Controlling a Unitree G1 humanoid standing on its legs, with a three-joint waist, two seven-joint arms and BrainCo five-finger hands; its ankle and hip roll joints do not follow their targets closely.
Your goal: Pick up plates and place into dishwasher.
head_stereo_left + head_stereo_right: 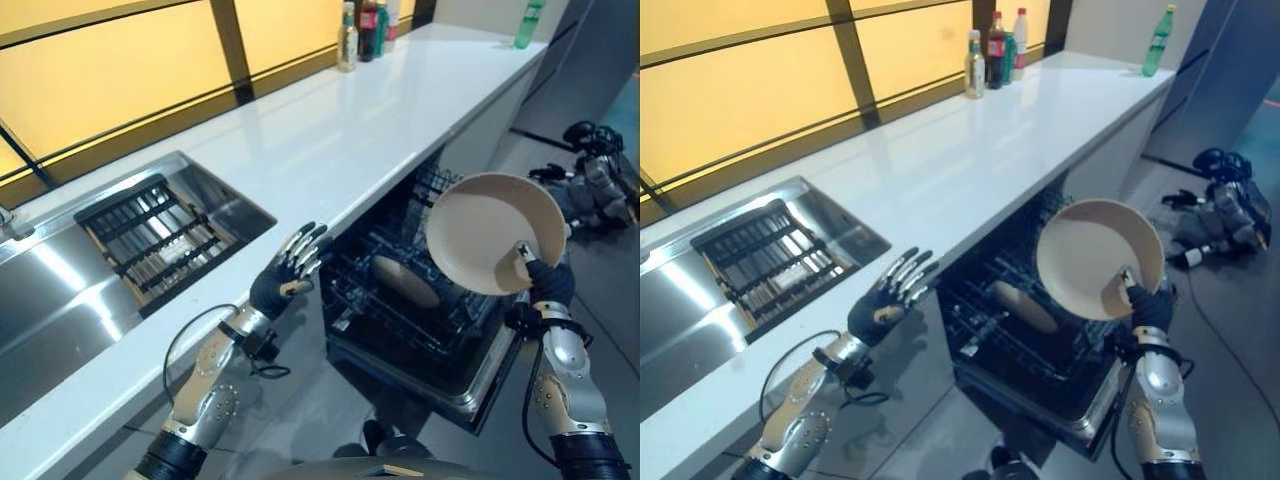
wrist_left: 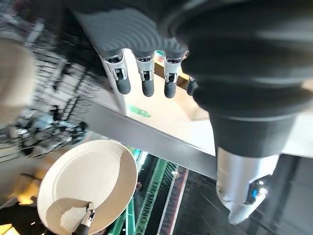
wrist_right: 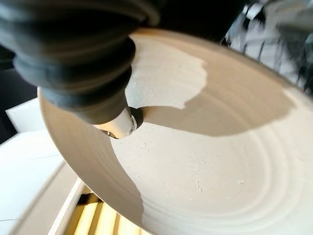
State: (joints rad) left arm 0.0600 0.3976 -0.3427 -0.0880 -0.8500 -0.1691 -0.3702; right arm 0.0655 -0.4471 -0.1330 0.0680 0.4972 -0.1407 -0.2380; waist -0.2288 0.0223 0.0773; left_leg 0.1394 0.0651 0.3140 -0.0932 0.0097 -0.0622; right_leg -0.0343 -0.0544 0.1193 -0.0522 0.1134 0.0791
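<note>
Right hand (image 1: 545, 280) up in front of me, thumb and fingers pinching the rim of a beige plate (image 1: 495, 232), tilted on edge above the open dishwasher (image 1: 420, 310). Down in its dark rack (image 1: 400, 325) I see another plate (image 1: 405, 281) standing on edge. Left hand (image 1: 285, 275) hovers beside the counter (image 1: 330, 140) edge, fingers spread loose, grasping nothing. Beyond it, a sink (image 1: 60, 290) holds a black rack (image 1: 150, 235).

Kitchen. Long white bench (image 1: 330, 140) runs beneath amber-lit window panels (image 1: 110, 70). Steel sink (image 1: 60, 290) set into bench's near left end, black slatted rack (image 1: 150, 235) inside. Open dishwasher (image 1: 420, 310) under bench front edge, dark wire racks pulled out. Bottles (image 1: 365, 30) grouped at bench's far back edge; green bottle (image 1: 530, 22) at far right corner.
</note>
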